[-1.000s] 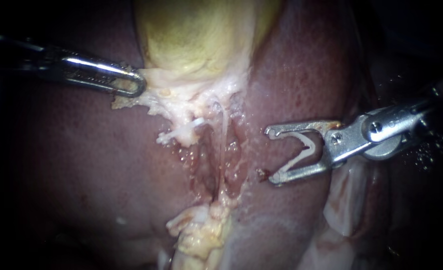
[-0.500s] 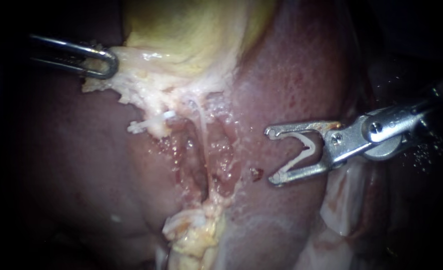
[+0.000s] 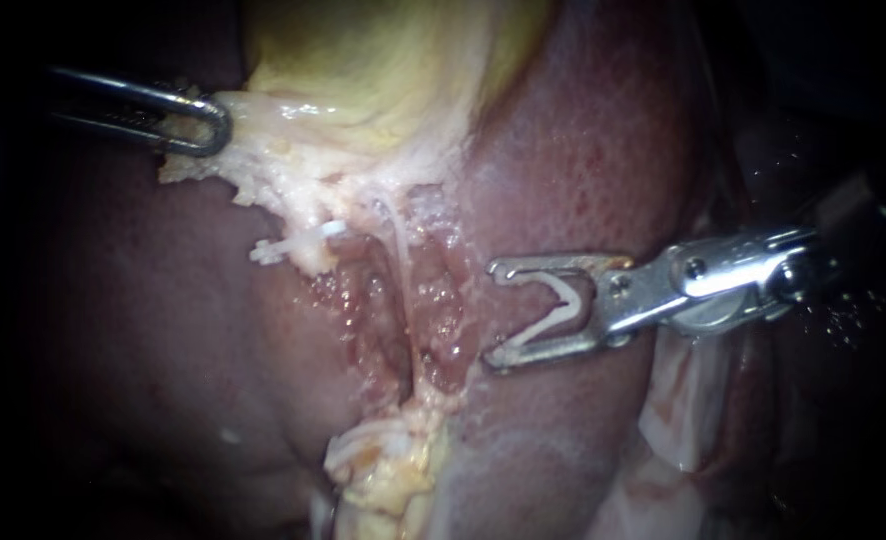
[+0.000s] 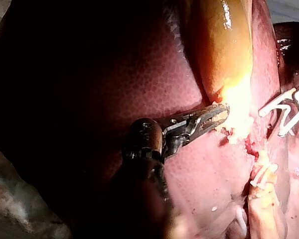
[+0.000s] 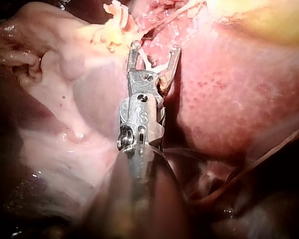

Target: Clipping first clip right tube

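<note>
I note the left instrument [image 3: 208, 122] coming in across the liver [image 3: 583, 150] from its left side. Its jaws are clamped on the pale tissue [image 3: 263, 160] fringing the lower end of the gallbladder [image 3: 383, 70], one jaw on each side of it. The left wrist view confirms the bite: the jaw tips are buried in that bright fringe just under the yellow-green sac.

The right instrument [image 3: 491, 314] enters over the liver's right side. Its jaws stand wide apart, and a clip [image 3: 543, 322], white and V-shaped, sits between them. The point of the V faces the hinge, and one leg lies along each jaw. The right wrist view shows the same: the clip [image 5: 152, 63] is seated in the fork, with both jaw tips pointing at raw tissue.

The tube [image 3: 399, 250] is a thin pale strand. It runs from the gallbladder's neck down through the raw trough [image 3: 433, 320] in the middle of the liver. It lies ahead of the right instrument's open tips, near them but not between them. I see no contact between clip and tube. The lower jaw tip is at the right rim of the trough; I cannot tell whether it touches the surface.

A second clip [image 3: 293, 243], small and white, lies on the pale tissue at the trough's left rim, well apart from the right instrument. A fatty lump [image 3: 388, 465] sits at the trough's lower end.
</note>
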Robot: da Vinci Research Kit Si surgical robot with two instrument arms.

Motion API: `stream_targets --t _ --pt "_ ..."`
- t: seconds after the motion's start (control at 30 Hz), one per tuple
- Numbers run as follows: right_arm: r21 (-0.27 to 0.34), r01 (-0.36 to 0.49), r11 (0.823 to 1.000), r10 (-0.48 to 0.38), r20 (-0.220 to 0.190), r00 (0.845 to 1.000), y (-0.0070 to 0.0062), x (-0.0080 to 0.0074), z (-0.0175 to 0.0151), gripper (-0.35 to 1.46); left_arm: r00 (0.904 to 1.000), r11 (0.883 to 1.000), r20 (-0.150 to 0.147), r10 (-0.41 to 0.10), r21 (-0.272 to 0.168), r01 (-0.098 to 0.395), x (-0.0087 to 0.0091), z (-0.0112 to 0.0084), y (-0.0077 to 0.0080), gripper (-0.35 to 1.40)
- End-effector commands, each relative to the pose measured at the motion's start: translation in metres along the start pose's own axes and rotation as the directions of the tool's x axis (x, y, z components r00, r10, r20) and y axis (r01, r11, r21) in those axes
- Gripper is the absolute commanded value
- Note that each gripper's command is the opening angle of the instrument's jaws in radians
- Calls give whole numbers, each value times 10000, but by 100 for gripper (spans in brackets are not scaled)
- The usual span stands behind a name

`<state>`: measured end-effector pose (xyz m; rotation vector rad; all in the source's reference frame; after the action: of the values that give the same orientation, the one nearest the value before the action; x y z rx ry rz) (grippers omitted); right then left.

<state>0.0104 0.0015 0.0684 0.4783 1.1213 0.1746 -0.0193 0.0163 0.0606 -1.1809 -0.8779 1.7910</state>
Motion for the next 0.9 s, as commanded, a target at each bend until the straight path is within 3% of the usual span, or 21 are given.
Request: stream_targets --t 0.03,0.53,0.77,0.9 --pt "35 -97 9999 98 -33 9999 0 -2 5 49 10000 10000 -1 -2 4 2 0 0 0 -35" --pt "808 -1305 9881 1379 -945 9859 17 -30 56 49 10000 10000 -5 -5 12 5 0 0 1 -35" --pt "1217 -1542 9805 1737 -1709 9698 17 -28 78 50 10000 10000 -6 -6 14 6 0 1 2 -35" --pt "1703 -1640 9716 2000 -2217 9544 9 -22 84 50 10000 10000 -7 -6 15 6 0 1 2 -35"
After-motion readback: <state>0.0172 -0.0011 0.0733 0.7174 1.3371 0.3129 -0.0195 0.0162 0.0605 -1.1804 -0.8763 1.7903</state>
